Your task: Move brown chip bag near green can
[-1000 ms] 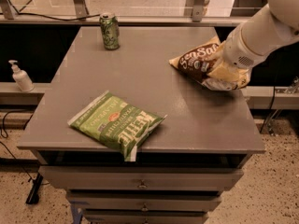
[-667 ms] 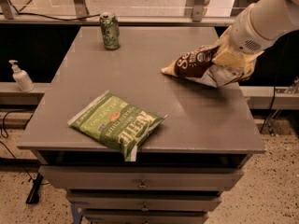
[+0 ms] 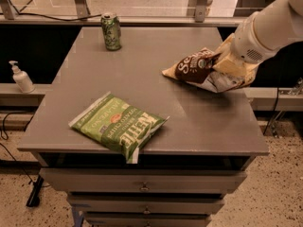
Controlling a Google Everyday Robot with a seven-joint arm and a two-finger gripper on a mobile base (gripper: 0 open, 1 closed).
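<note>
The hand point(image 3: 226, 66) sits at the right of the frame, a little above the middle, at the end of the white arm point(image 3: 271, 26) that comes down from the upper right corner. It is clamped on the right end of the brown chip bag point(image 3: 193, 68), whose cream-yellow and silvery part is crumpled against it. The bag is tilted, its dark brown end with white lettering pointing left and slightly down, and it hangs just over the right side of the desk point(image 3: 142, 65), with a faint shadow on the surface below it.

The green can point(image 3: 111, 31) stands upright near the far edge of the desk, in the upper left part of the frame, well apart from the held bag.

A larger green chip bag point(image 3: 118, 126) lies flat at the near left of the desk, one corner hanging over the front edge. Below that edge are grey drawers point(image 3: 142, 186). At the far left, off the desk, a white pump bottle point(image 3: 21, 78) stands on a lower ledge.
</note>
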